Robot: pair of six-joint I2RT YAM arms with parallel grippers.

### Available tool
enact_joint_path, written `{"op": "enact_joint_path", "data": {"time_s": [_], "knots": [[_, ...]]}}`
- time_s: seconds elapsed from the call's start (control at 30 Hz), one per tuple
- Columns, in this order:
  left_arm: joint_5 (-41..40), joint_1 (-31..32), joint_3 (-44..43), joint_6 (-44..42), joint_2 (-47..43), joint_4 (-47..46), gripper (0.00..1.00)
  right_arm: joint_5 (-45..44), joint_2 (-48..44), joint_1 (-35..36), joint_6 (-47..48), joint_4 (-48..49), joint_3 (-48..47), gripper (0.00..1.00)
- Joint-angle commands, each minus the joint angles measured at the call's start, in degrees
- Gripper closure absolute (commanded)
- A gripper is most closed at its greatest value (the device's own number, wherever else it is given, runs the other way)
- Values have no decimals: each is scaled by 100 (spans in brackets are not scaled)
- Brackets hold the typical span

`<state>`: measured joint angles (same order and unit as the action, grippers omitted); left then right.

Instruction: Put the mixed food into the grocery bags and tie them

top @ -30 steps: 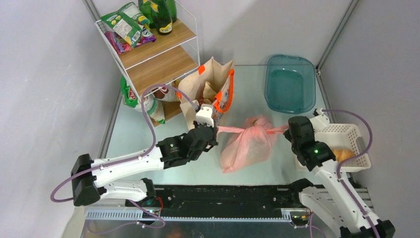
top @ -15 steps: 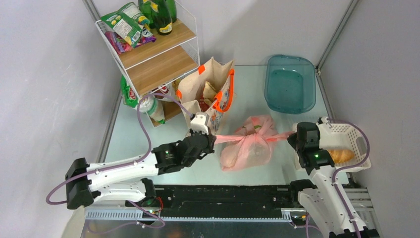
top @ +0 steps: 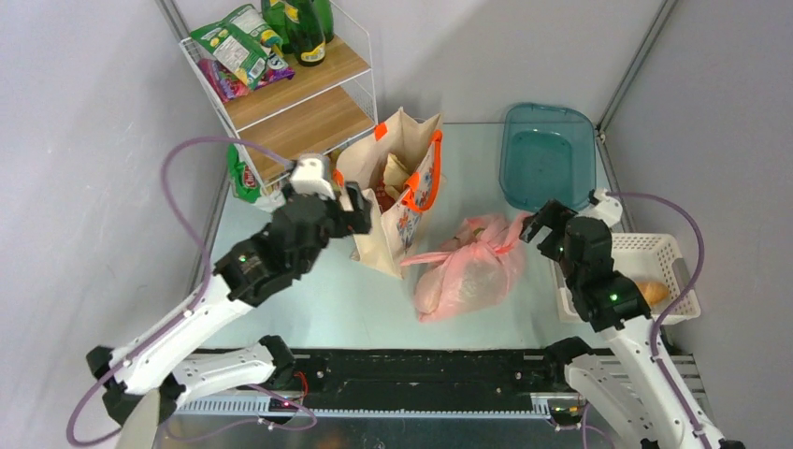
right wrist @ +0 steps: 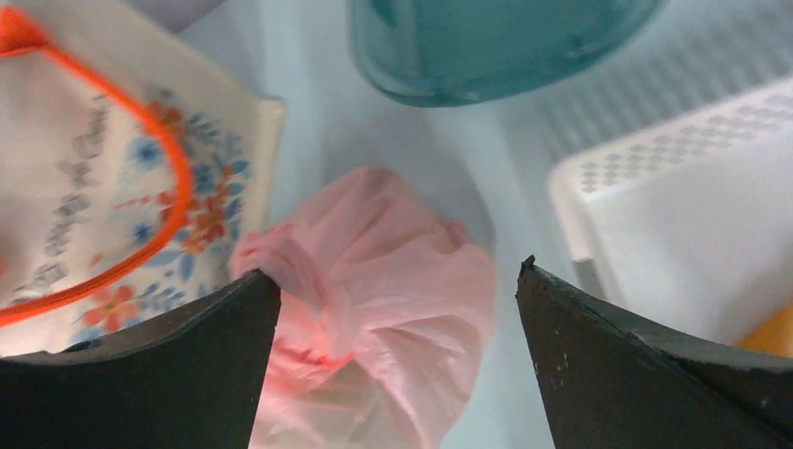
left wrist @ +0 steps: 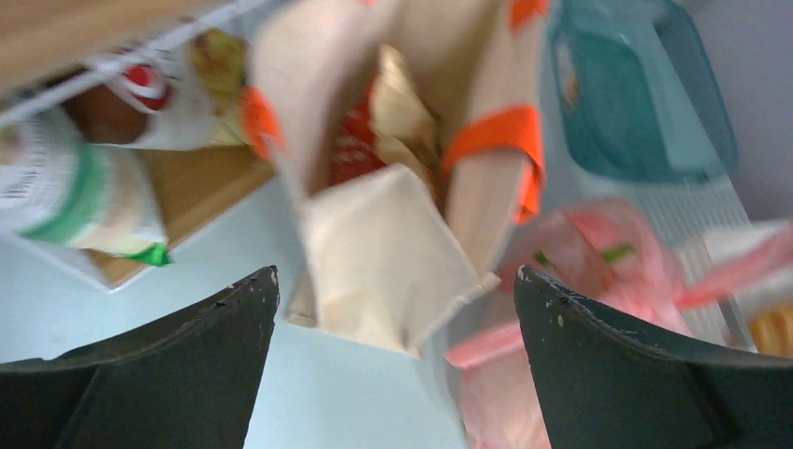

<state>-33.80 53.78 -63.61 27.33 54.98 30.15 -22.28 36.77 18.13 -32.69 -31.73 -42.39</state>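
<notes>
The pink grocery bag (top: pixel 472 269) lies on the table, its top bunched together, with green lettuce (left wrist: pixel 614 253) showing faintly through the plastic. The beige floral tote (top: pixel 397 187) with orange handles stands open behind it. My left gripper (top: pixel 348 200) hangs open above the tote's left side, and in the left wrist view this gripper (left wrist: pixel 395 273) holds nothing. Just right of the pink bag's top, my right gripper (top: pixel 542 224) is open too. The pink bag (right wrist: pixel 402 281) lies below that gripper's (right wrist: pixel 398 269) fingers. One bread roll (top: pixel 652 292) sits in the white basket (top: pixel 655 248).
A teal tray (top: pixel 549 157) sits at the back right. A wire-and-wood shelf (top: pixel 290 94) with snack packs and green bottles stands at the back left, close to the tote. Packaged goods (left wrist: pixel 65 187) lie on its bottom shelf.
Both grippers opened and let go of the pink bag's handles, which fell slack. The left arm rose and swung back-left over the tote. The right gripper moved slightly back.
</notes>
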Motion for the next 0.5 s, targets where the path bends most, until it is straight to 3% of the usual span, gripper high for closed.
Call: {"op": "enact_joint_path", "data": {"time_s": [0.0,0.2,0.37,0.47], "knots": [[367,-1034,-340,-341,-148,418,0,448,623,544,239,546,-859,1],[1465,-2563,-568,-287,674,251,1,-589,2106,1682,90,868,-2054,1],[1979,-2804,-768,-275,1389,-149,1,8,3628,1942,-453,1145,-3187,1],[2017,-2937,-881,-259,1746,-192,2,-134,4577,2113,-866,918,-3911,1]]}}
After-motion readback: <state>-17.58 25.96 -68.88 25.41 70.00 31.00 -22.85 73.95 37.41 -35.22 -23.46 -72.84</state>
